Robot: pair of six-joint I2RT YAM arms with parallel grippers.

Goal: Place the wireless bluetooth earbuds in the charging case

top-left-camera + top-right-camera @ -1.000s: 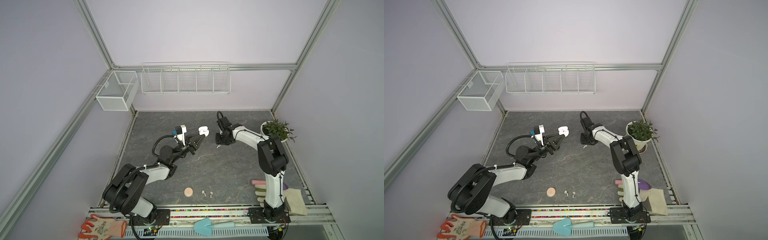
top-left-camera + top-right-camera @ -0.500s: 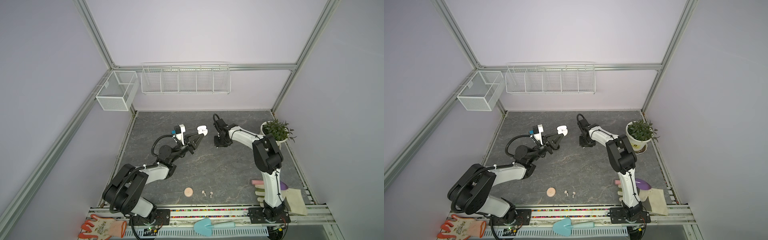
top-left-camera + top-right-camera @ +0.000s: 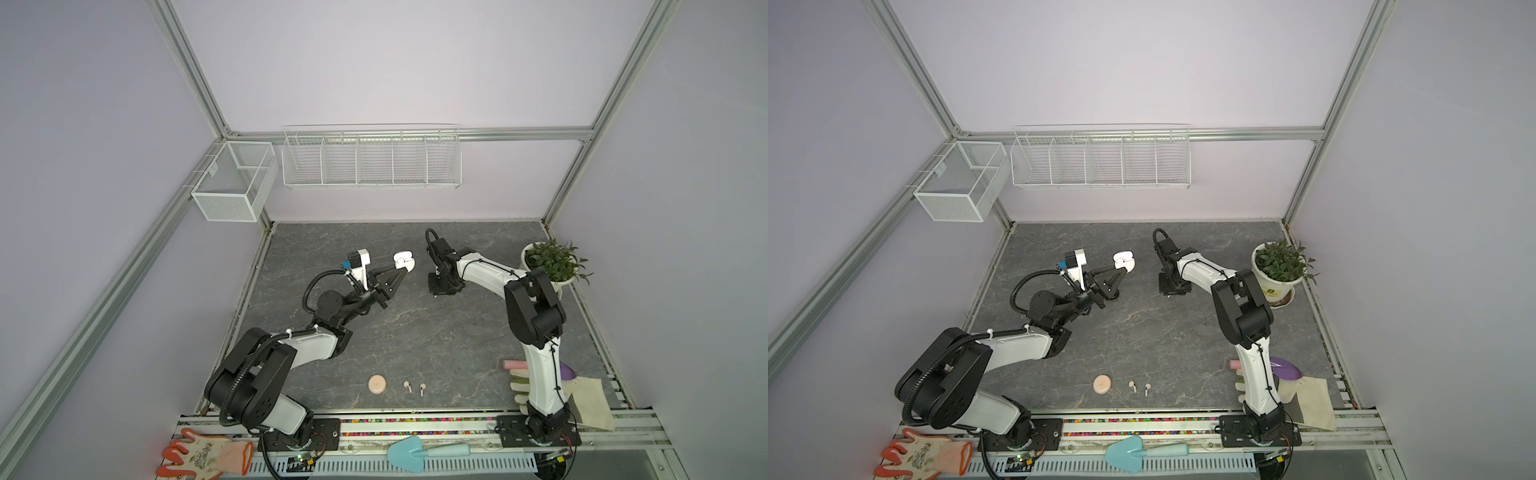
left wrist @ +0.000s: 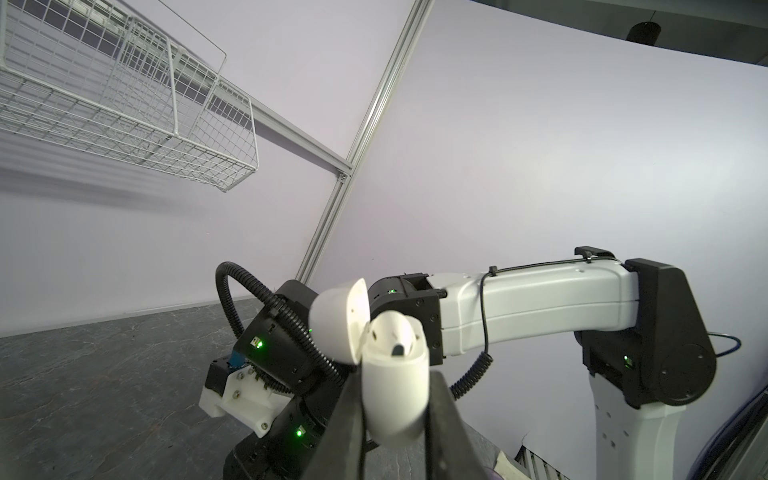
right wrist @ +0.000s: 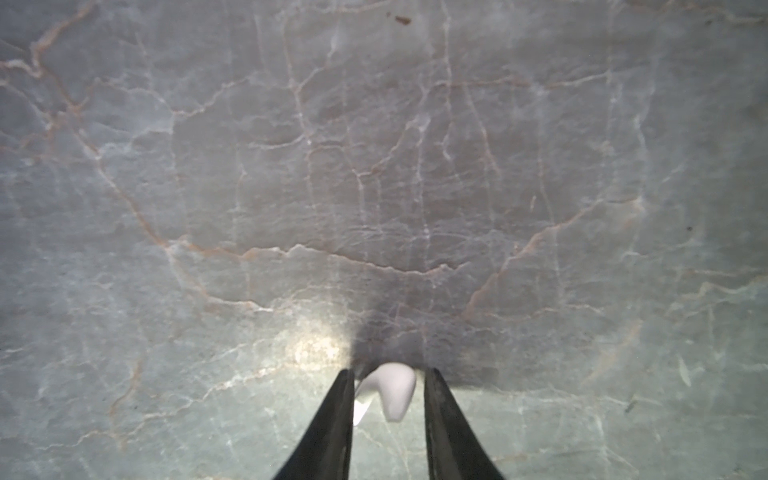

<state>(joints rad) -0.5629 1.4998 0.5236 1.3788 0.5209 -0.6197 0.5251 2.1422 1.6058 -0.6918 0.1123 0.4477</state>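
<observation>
Middle of the table (image 3: 419, 332) lies bare between the two arms: wide passage there. Rear centre is tight: the left gripper (image 3: 402, 272) holds the open charging case (image 3: 404, 262) raised, and the right gripper (image 3: 441, 291) stands tip-down on the surface near it, with a narrow gap between them. A potted plant (image 3: 552, 264) blocks the rear right corner. Near the front edge sit a round pink case (image 3: 377, 384) and two pink earbuds (image 3: 408, 386) just beside it; gloves (image 3: 519, 380) crowd the right arm's base.
</observation>
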